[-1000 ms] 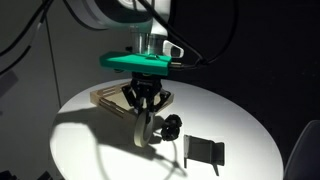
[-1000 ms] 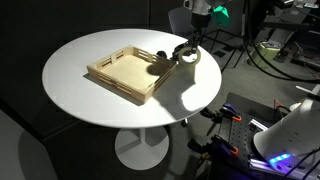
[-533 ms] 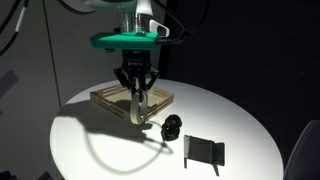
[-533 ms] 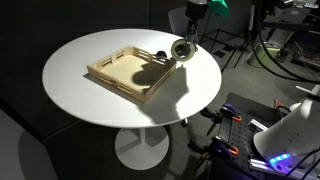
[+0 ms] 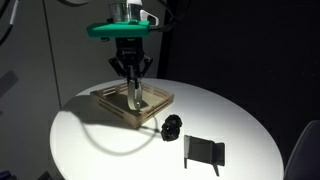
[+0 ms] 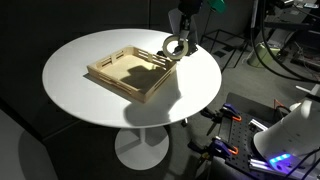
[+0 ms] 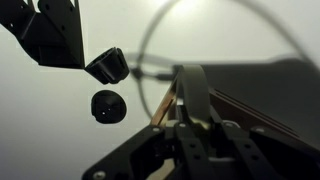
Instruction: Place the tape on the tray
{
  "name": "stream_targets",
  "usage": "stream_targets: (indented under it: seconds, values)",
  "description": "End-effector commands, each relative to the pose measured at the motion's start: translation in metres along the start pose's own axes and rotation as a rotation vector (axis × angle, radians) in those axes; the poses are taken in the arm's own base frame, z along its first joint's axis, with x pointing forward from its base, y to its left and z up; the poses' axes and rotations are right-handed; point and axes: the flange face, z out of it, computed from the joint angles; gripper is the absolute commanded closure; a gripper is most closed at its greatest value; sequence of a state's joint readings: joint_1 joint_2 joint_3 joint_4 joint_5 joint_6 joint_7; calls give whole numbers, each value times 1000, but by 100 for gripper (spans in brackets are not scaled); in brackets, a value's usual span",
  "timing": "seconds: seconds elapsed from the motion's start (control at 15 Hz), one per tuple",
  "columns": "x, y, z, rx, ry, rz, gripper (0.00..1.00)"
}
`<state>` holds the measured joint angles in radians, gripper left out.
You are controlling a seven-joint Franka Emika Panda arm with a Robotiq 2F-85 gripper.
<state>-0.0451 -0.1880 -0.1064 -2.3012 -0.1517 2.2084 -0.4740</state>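
the claw (image 5: 133, 85) is clamped on the tape (image 6: 174, 47) and holds it up in the air, over one edge of the tray (image 5: 110, 108).

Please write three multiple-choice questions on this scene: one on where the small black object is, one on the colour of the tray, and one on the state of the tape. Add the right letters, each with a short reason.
1. Where is the small black object?
A. on the table, outside the tray, near the black stand
B. inside the tray
C. on top of the black stand

2. What colour is the tray?
A. dark blue
B. light wood
C. red

3. In what state is the tape?
A. lying flat in the tray
B. lying on the table
C. held in the air by the pincer

Answers:
1 A: it rests on the white top, past the tray's wall.
2 B: the walls are pale wood.
3 C: the pincer is shut on the ring, which hangs clear of the table.
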Motion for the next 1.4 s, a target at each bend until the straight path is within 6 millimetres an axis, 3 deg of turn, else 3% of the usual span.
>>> stream_targets:
  seconds: [0.0,0.53,0.93,1.33]
  values:
    - [16,6,-13,-15,-5,-45,95]
    - [56,11,-5,-1,-26,-238,95]
    - [80,-4,18,32,-66,-387,95]
    - [91,-14,33,73,-74,-476,95]
